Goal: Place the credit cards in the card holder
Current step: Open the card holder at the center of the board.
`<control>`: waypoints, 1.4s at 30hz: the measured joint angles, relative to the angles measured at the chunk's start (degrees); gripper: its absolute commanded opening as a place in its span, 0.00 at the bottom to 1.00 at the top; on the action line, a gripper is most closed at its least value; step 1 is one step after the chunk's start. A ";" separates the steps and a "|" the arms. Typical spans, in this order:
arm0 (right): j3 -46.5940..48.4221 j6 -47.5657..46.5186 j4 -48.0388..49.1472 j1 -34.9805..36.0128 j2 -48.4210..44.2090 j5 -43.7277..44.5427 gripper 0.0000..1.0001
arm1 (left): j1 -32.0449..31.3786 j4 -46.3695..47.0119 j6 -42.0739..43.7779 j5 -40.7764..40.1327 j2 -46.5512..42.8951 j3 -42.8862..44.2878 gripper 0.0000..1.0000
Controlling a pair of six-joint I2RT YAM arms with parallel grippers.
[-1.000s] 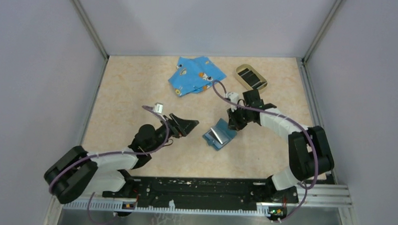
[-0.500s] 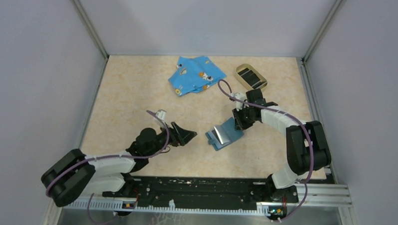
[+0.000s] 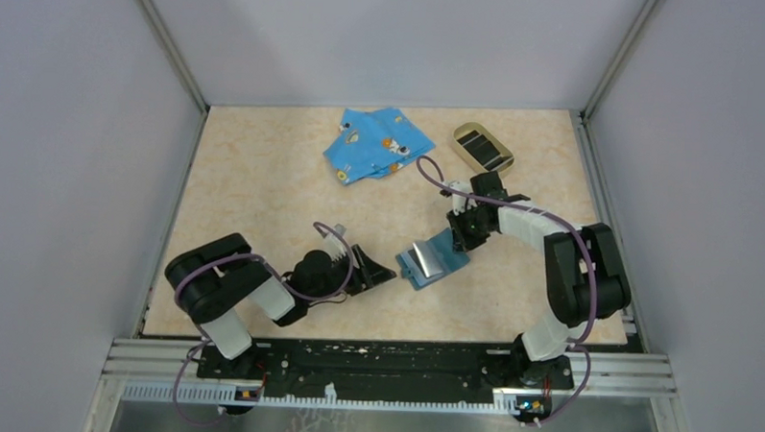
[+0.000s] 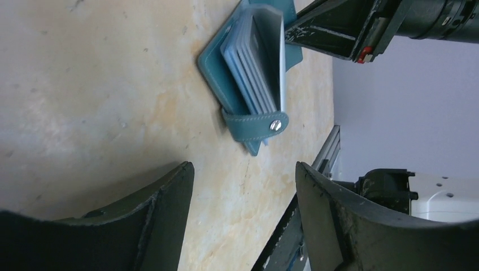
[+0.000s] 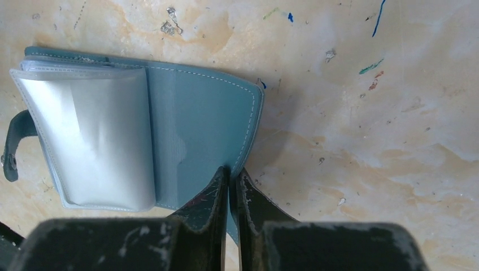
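The teal card holder (image 3: 433, 259) lies open on the table's middle, its clear sleeves fanned up. It also shows in the left wrist view (image 4: 251, 62) with its snap strap, and in the right wrist view (image 5: 192, 124). My right gripper (image 3: 464, 236) is shut on the edge of the holder's right cover (image 5: 233, 170). My left gripper (image 3: 381, 272) is open and empty, low over the table just left of the holder (image 4: 243, 166). A black credit card (image 3: 484, 147) lies in the tan oval tray at the back right.
The tan oval tray (image 3: 463, 130) stands at the back right. A bright blue cartoon-print cloth (image 3: 376, 144) lies at the back middle. The black rail (image 3: 383, 360) runs along the near edge.
My left gripper has moved right and down, closer to the card holder, and its arm has folded in. The right gripper first shifted right with the holder's cover, then held still.
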 measured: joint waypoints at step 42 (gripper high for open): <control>1.84 -1.07 -1.68 -0.02 1.81 -1.20 0.05 | -6.75 -18.84 8.04 -9.03 -0.11 12.70 0.66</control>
